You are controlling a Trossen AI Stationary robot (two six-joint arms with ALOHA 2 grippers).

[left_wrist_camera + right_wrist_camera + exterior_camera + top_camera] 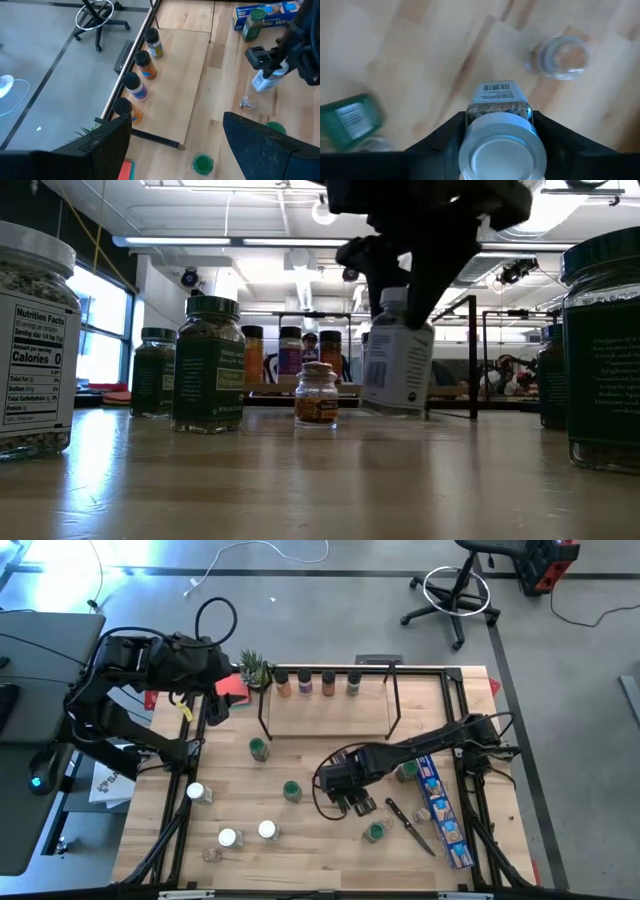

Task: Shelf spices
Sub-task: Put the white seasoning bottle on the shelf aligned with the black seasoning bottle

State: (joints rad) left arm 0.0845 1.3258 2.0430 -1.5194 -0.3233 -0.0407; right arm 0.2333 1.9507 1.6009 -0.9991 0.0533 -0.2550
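Starting at the far left corner of the table (300,755): left claw (213,712) hanging over the edge, fingers (110,137) spread wide, gripping nothing. Down the left side toward the near left corner, three white-capped jars (229,837) and one clear-capped jar (211,854), all upright on the boards and apart from one another.

Moving in: two green-capped jars (259,748) standing on bare wood in front of the shelf (330,715). Shelf itself against the middle of the far edge, with four dark-capped jars (305,683) lined up in a row along its back step.

On to the middle of the table: right claw (352,802) clamped tight on a white-lidded jar (500,145), one finger on either side just below the cap, barcode label facing up, jar tilted when seen from table height. Just beside it, a tiny clear jar (560,57), upright.

Further right: another green jar (376,830), then a black-handled knife (410,825) lying flat. Last, along the right edge, a long blue box (443,810) with one more green-lidded jar (406,772) right against its far end.
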